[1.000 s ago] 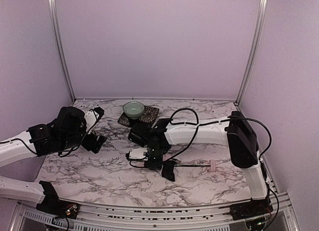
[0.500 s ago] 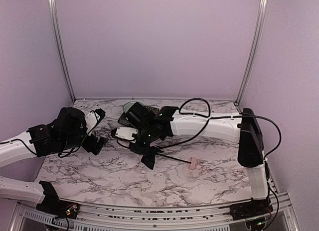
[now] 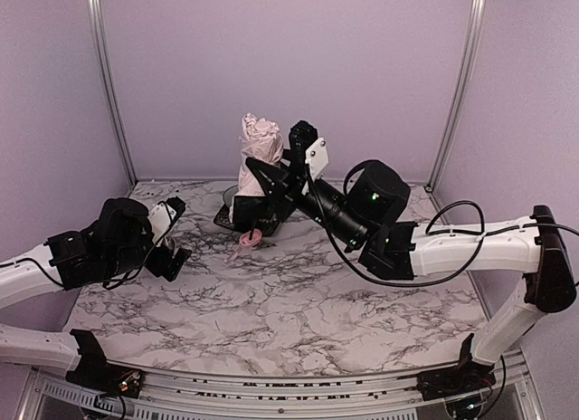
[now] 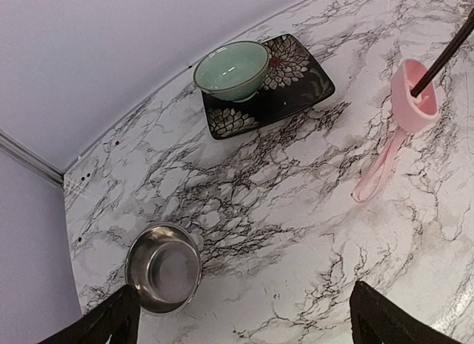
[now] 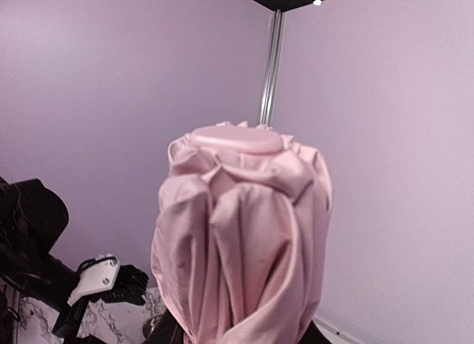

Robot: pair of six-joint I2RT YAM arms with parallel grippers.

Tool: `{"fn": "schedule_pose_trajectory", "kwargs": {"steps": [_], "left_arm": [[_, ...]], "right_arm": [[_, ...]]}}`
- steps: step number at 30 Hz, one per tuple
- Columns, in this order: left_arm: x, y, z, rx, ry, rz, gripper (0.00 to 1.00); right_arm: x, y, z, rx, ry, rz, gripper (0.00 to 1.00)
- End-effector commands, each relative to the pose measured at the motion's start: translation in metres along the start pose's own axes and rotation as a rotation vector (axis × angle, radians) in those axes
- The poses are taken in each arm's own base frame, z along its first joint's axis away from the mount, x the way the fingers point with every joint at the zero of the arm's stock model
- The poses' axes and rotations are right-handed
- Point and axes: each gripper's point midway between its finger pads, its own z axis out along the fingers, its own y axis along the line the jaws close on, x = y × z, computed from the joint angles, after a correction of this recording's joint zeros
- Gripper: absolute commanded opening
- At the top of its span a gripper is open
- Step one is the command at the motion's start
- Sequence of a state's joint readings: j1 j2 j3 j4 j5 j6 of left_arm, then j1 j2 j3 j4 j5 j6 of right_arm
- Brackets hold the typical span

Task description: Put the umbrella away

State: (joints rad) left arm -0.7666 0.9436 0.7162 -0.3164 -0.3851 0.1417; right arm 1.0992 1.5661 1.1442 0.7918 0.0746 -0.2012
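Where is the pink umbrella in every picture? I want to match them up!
Top external: the umbrella stands upright at the back middle, fabric on top, handle at the bottom.
Left wrist: only the umbrella's pink handle, strap and thin black shaft show, at the upper right.
Right wrist: the umbrella's bunched pink fabric fills the middle.
Shared landmark: the dark flowered plate sits beside the handle in the top and left wrist views; the right wrist view does not show it.

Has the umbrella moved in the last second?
Yes. The umbrella lay well in front of the plate; now it stands upright beside it, handle down.
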Motion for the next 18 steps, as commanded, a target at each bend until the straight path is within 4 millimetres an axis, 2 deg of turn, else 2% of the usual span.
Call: {"fn": "schedule_pose_trajectory", "kwargs": {"steps": [1,3,7,9,11,13,18], "left_arm": [[-0.001,0.002,0.002,-0.015,-0.008,0.002,0.99],[-0.001,0.002,0.002,-0.014,-0.009,0.004,0.99],[0.0,0.0,0.004,-0.005,-0.003,0.008,0.99],[0.0,-0.002,0.005,0.004,0.0,0.011,0.99],[0.001,-0.003,0.006,0.006,0.004,0.013,0.99],[0.003,-0.004,0.007,0.006,0.011,0.016,0.99],[0.005,-0.005,0.009,0.009,0.018,0.021,0.99]], "right_arm": [[0.039,-0.02,-0.023,0.144,-0.005,0.064,0.0],[0.095,-0.023,-0.046,0.201,0.12,0.102,0.0],[0.217,-0.009,-0.1,0.219,0.414,0.14,0.0],[0.263,-0.001,-0.118,0.219,0.532,0.166,0.0],[0.282,0.009,-0.125,0.196,0.575,0.19,0.0],[0.285,0.011,-0.122,0.194,0.575,0.202,0.0],[0.264,0.002,-0.113,0.212,0.539,0.144,0.0]]}}
